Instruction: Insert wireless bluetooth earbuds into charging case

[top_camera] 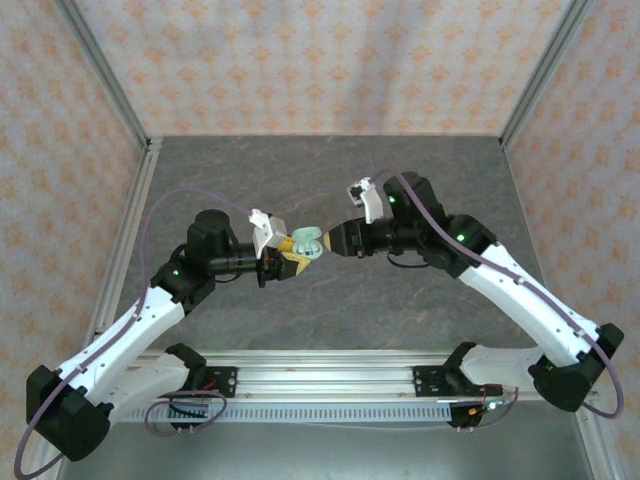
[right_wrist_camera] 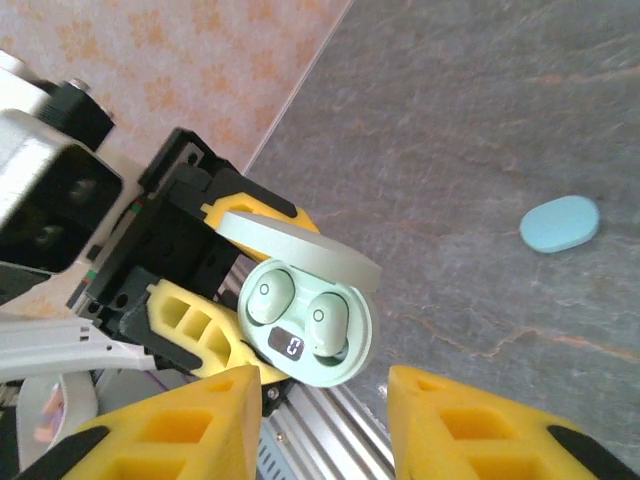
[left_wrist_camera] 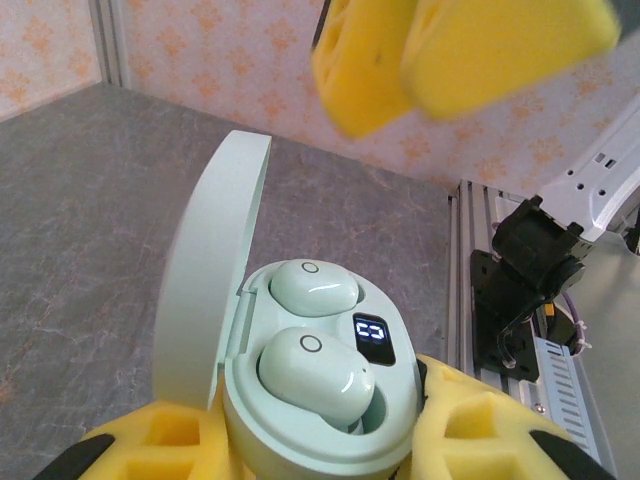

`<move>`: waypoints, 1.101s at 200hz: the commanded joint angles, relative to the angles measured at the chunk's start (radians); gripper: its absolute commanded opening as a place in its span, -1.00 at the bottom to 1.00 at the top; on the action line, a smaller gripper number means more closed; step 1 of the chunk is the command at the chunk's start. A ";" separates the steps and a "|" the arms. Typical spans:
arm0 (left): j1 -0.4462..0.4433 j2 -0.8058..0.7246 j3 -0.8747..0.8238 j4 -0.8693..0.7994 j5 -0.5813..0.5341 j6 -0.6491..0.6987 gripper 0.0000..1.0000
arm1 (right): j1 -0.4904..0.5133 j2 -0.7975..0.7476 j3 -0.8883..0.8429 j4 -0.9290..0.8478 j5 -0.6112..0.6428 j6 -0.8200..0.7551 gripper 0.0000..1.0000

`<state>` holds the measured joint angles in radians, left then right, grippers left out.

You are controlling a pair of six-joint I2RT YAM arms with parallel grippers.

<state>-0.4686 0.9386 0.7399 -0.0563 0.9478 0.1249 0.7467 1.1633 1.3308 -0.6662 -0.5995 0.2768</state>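
blue oval case [right_wrist_camera: 560,224] lies well apart on the table [right_wrist_camera: 500,100]. right gripper [right_wrist_camera: 325,400], jaws parted and empty, faces charging case [left_wrist_camera: 385,385]: lid open, two earbuds [left_wrist_camera: 315,365] seated inside, clamped in left gripper [top_camera: 285,257].

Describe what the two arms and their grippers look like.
Both arms, left arm and right arm, have white links, black joints with small green lights, and a loose purple cable. The left gripper and right gripper carry chunky yellow fingers with cut-out pockets.

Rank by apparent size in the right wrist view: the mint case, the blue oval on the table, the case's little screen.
Largest: mint case.
Next: blue oval, though farther from the camera.
Smallest: screen.
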 commanded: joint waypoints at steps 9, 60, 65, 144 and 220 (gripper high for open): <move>0.007 -0.007 0.025 0.034 0.042 -0.006 -0.74 | -0.035 0.007 0.059 -0.008 0.090 0.035 -0.22; 0.004 -0.009 0.023 0.061 0.048 -0.019 -0.74 | -0.055 0.139 0.071 0.132 -0.017 0.105 0.05; 0.004 -0.008 0.023 0.061 0.049 -0.020 -0.74 | -0.056 0.144 0.065 0.148 -0.026 0.110 0.08; 0.004 -0.007 0.027 0.069 0.031 -0.029 -0.74 | -0.061 0.057 -0.136 0.328 -0.168 0.225 0.37; 0.004 -0.001 0.027 0.098 0.022 -0.058 -0.73 | -0.061 -0.043 -0.297 0.479 -0.177 0.377 0.44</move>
<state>-0.4686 0.9386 0.7399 -0.0246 0.9646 0.0940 0.6880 1.1683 1.0714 -0.3172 -0.7673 0.5694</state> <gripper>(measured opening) 0.318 0.714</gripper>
